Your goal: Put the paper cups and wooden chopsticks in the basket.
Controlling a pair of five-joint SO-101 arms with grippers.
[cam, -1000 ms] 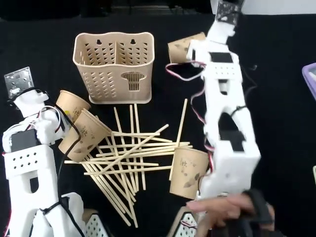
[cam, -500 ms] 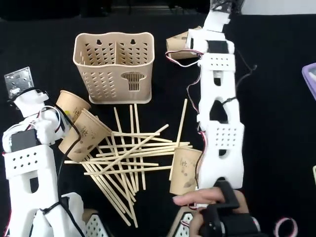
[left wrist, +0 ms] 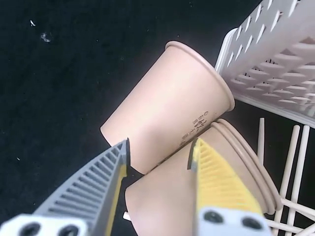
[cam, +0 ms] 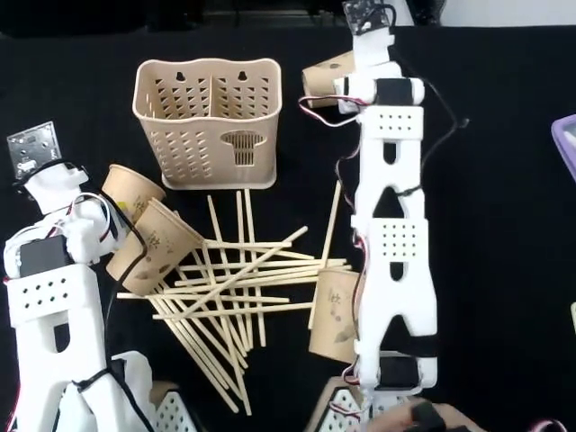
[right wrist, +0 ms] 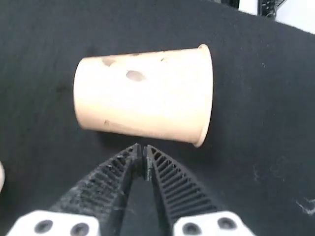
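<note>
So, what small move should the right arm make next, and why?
Probably open the right end effector first. It is shut, and its tips sit just short of the wall of a paper cup that lies on its side near the basket. A shut end effector cannot go around the cup wall, so I would open it before moving any closer.

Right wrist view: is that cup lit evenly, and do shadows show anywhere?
Right wrist view: the paper cup is evenly bright, darkening only along the edge nearest the pincer; the black table hides any shadow. High view: the chopsticks likewise cast none visible.
</note>
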